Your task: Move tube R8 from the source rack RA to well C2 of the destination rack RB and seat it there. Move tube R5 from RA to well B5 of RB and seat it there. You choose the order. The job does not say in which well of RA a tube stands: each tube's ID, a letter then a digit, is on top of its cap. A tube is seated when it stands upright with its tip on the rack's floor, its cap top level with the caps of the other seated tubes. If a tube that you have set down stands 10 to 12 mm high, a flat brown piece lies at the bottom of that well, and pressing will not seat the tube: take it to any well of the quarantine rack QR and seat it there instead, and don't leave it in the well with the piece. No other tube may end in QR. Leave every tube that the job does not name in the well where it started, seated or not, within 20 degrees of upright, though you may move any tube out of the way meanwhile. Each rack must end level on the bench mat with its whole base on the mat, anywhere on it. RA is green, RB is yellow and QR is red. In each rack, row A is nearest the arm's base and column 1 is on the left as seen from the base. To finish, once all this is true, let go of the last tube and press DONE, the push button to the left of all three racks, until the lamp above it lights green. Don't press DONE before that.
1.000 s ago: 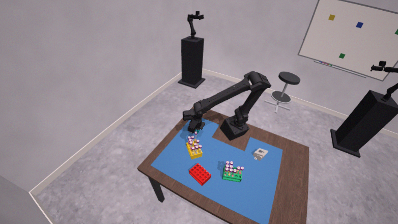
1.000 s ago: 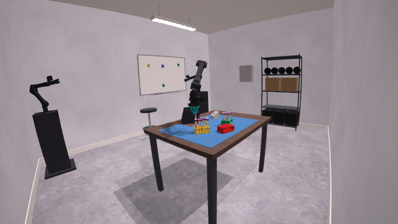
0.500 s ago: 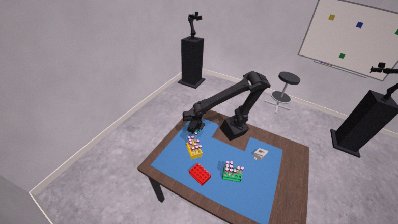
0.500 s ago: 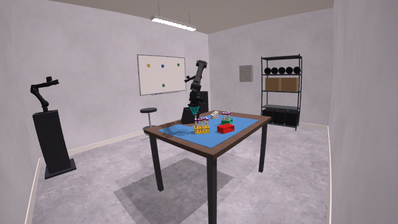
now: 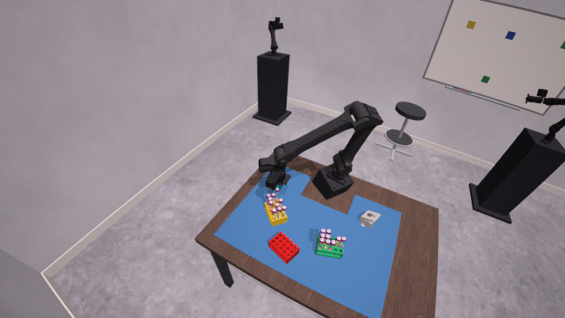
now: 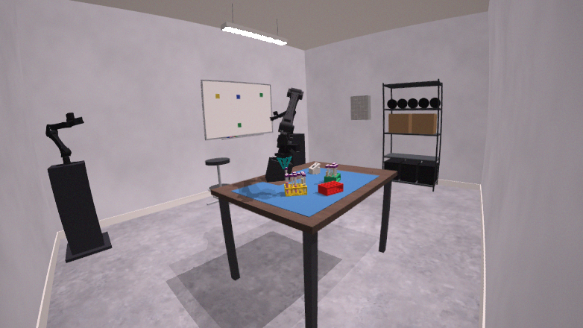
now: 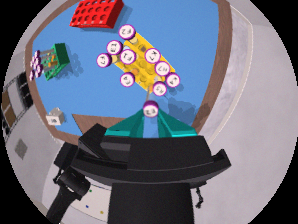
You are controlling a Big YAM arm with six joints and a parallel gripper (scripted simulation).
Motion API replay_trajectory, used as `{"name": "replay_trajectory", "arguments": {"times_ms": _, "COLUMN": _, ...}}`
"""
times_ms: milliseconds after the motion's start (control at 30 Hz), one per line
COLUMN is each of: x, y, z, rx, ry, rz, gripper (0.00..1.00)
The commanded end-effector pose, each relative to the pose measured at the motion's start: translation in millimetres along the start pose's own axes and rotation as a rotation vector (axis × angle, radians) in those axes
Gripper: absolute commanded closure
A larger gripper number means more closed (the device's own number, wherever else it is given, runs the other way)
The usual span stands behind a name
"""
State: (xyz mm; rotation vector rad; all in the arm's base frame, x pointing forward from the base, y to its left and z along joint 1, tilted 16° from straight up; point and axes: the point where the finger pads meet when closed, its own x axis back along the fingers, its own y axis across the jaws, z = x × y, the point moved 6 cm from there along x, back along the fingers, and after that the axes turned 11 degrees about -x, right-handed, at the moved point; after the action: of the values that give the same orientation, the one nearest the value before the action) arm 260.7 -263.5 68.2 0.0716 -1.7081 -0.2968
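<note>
Tube held above the yellow rack

On the bench [image 5: 415, 253], a capped tube [image 7: 150, 108] is gripped by the nearly closed tool [image 7: 152, 121] over the near end of yellow rack RB [image 5: 275, 218]; red QR [image 5: 283, 246] and green RA [image 5: 329, 248] are set further right.

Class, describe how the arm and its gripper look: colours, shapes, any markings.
The arm is matt black with long boxy links, rounded joints and a square black base. No markings or loose cables show. The gripper has teal wedge-shaped fingers on a wide black body.
</note>
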Motion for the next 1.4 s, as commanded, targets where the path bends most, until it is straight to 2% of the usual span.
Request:
{"name": "replay_trajectory", "arguments": {"times_ms": 0, "x": -1.1, "y": -7, "z": -2, "rx": 0.005, "ry": -0.012, "rz": 0.003, "gripper": 1.00}}
{"name": "replay_trajectory", "arguments": {"times_ms": 533, "x": -7.0, "y": -8, "z": -7, "rx": 0.010, "ry": -0.016, "rz": 0.011, "gripper": 1.00}}
{"name": "replay_trajectory", "arguments": {"times_ms": 1367, "x": -22.0, "y": -5, "z": -3, "rx": -0.006, "ry": -0.006, "rz": 0.004, "gripper": 1.00}}
